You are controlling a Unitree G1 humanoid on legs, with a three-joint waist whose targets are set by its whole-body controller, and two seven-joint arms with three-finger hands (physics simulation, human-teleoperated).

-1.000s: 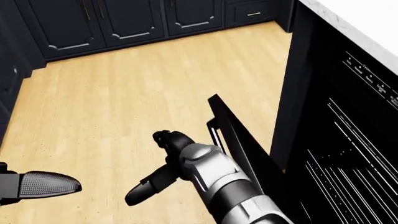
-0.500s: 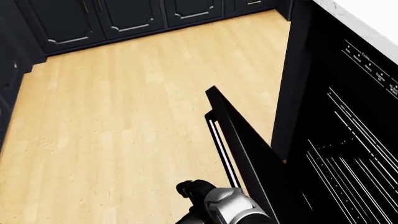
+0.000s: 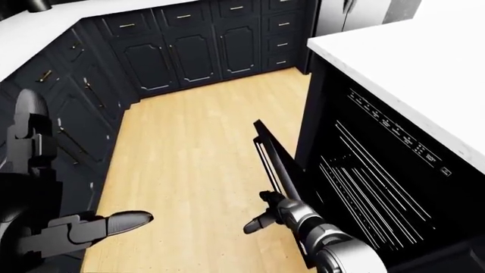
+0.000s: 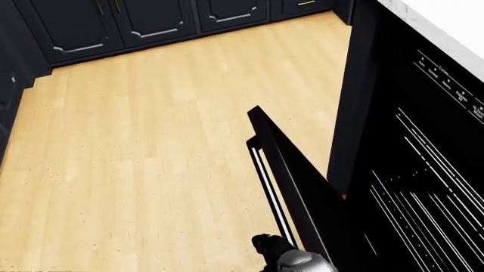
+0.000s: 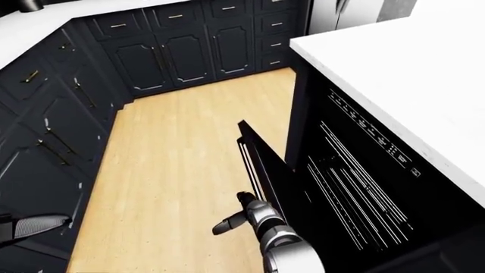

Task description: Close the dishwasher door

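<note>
The black dishwasher door stands partly open, tilted out over the floor, with a silver handle bar on its outer face. It also shows in the head view. My right hand is open at the outer face of the door, below the handle, with one finger sticking out to the left. Whether it touches the door I cannot tell. In the head view only its top shows at the bottom edge. My left hand is open and empty at lower left, far from the door.
The open dishwasher cavity with white wire racks is at right under a white counter. Dark cabinets line the top and left. A light wood floor lies between them.
In the head view my right hand has dropped down along the door's outer face to the bottom edge. My left hand has left that view. The picture has shifted slightly.
</note>
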